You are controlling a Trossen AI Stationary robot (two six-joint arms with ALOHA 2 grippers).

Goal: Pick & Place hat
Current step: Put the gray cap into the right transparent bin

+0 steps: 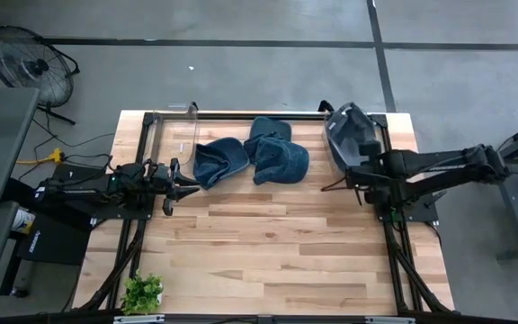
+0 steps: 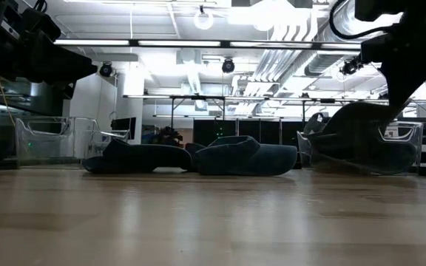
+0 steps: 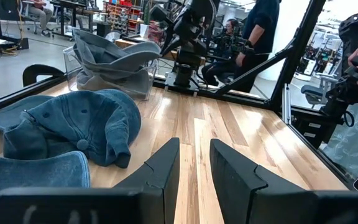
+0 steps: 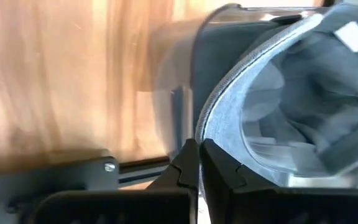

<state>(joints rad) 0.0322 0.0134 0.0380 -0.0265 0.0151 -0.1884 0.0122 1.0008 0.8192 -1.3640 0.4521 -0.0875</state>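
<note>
Overhead, we see the right hand (image 1: 360, 169) at the right of the frame, its fingers pressed together on the brim of a grey hat (image 1: 349, 133) that sits in a clear bin (image 1: 378, 121) at the upper right corner of the desk (image 1: 277, 252). From the right wrist camera, the fingertips (image 4: 190, 163) meet on the brim's edge, with the hat's inside showing at the right of that frame. The left hand (image 1: 174, 185) hangs over the left side of the desk, just beside a blue hat (image 1: 220, 159), fingers a little apart and holding nothing. One more blue hat lies near the top centre. An empty-looking clear bin (image 1: 190, 126) stands at the upper left. A small plant (image 1: 142, 292) sits at the lower left corner.
</note>
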